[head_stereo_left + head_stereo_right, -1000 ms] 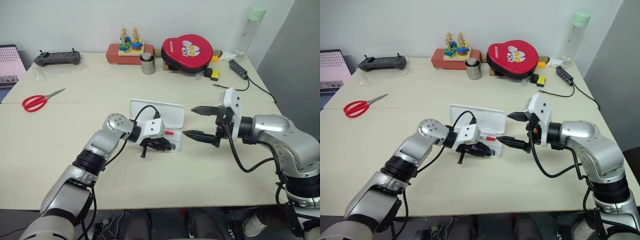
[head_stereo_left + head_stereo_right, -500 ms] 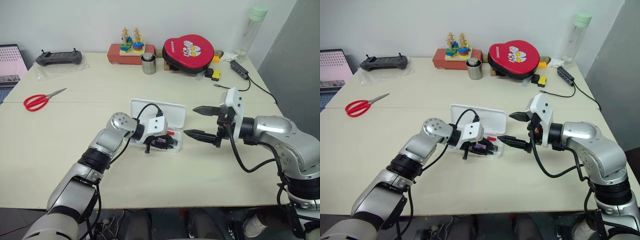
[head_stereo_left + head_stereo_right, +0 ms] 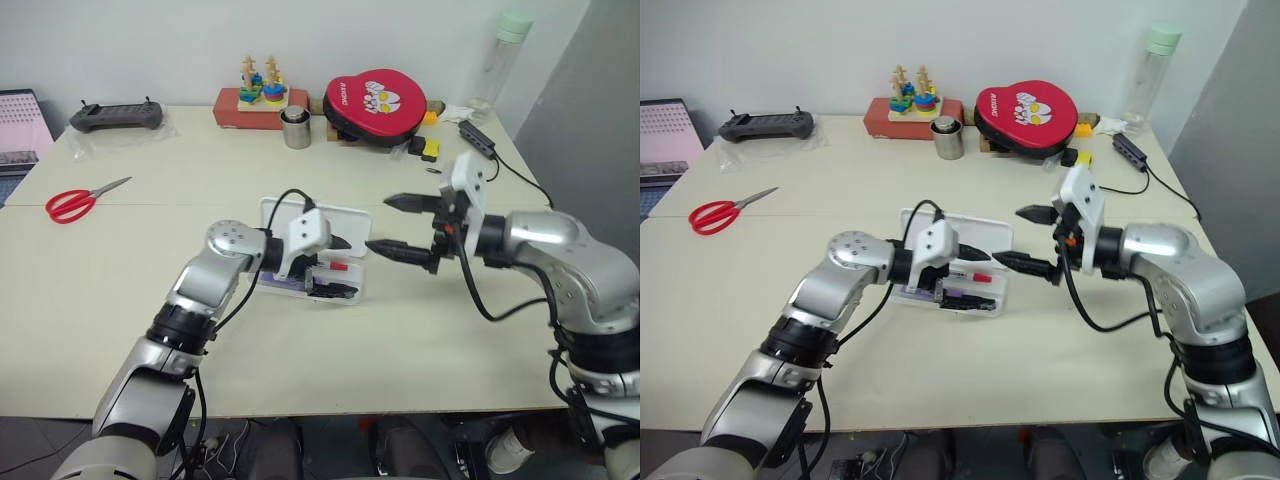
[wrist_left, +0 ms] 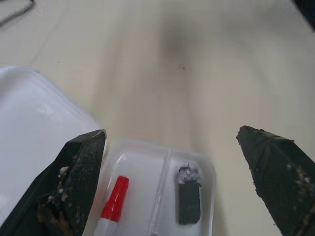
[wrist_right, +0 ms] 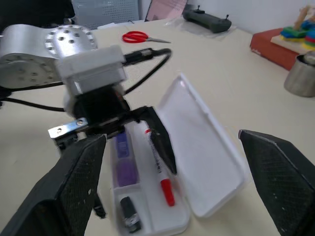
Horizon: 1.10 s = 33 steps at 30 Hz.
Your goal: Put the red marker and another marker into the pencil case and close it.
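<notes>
- Left eye view: I see the case (image 3: 345, 222) open, lid lying flat on the far side of the tray. My left claw (image 3: 330, 265) hangs spread just above the tray; my right claw (image 3: 402, 225), also spread, sits beside the case's right end, nearer the lid.
- Left wrist view: the red marker (image 4: 112, 206) lies in the tray along its length, cut off at the frame edge.
- Right wrist view: the purple marker (image 5: 124, 160) lies beside the red one, parallel; the left claw hides the tray's far end and the hinge.
</notes>
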Each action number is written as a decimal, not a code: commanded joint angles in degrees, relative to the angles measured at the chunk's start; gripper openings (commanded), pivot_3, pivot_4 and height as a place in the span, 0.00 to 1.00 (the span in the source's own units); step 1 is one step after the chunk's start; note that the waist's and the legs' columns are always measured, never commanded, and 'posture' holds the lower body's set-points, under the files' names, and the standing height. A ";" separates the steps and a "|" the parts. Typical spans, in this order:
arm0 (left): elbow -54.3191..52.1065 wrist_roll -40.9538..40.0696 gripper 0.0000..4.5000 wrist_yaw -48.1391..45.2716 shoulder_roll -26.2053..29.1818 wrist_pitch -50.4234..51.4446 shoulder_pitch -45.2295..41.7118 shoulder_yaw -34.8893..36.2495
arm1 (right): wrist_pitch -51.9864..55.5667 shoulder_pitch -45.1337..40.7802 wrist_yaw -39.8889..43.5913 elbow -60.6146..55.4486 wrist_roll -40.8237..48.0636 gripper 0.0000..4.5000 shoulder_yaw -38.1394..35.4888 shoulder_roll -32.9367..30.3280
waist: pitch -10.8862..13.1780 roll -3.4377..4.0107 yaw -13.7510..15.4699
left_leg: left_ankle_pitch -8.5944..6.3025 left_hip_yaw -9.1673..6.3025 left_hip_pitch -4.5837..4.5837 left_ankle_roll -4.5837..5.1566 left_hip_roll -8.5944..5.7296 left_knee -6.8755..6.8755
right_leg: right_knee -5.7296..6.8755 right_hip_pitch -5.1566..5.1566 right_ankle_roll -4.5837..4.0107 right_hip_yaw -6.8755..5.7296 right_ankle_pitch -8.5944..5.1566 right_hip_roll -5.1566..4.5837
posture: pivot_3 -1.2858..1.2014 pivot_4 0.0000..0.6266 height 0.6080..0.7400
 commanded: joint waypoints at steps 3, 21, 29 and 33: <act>-12.95 -12.90 1.00 10.19 1.90 11.37 5.49 18.06 | -6.94 -12.44 -4.37 22.52 -9.78 0.82 4.49 6.78 | 0.00 0.00 -0.41 | 0.00 0.01 0.15 0.00 0.01 -0.04 | 0.01 0.09 -0.01 0.03 0.00 0.01 | 0.52 0.24 1.00; -20.65 -20.79 1.00 17.95 9.45 15.62 14.26 28.07 | -14.49 -13.68 9.08 35.41 -22.90 0.01 17.30 16.11 | 0.00 -0.01 0.56 | -0.02 0.02 0.14 -0.03 -0.03 -0.22 | -0.02 0.05 -0.32 -0.04 0.17 -0.06 | 0.52 0.24 1.00; -20.80 -21.11 1.00 14.04 14.84 14.21 17.26 25.64 | -11.53 -3.03 8.30 26.63 -26.93 0.01 23.18 15.49 | -0.01 -0.01 0.04 | -0.02 0.03 0.20 -0.04 -0.02 -0.23 | -0.01 0.06 -0.30 -0.02 0.16 -0.05 | 0.52 0.24 1.00; -20.06 -21.47 1.00 14.53 14.38 14.16 16.01 24.59 | -10.24 -1.29 7.70 24.98 -26.46 0.01 21.49 15.19 | -0.05 -0.05 0.00 | -0.01 0.03 0.34 -0.04 -0.02 -0.21 | -0.01 0.18 -0.27 -0.01 0.11 -0.05 | 0.52 0.24 1.00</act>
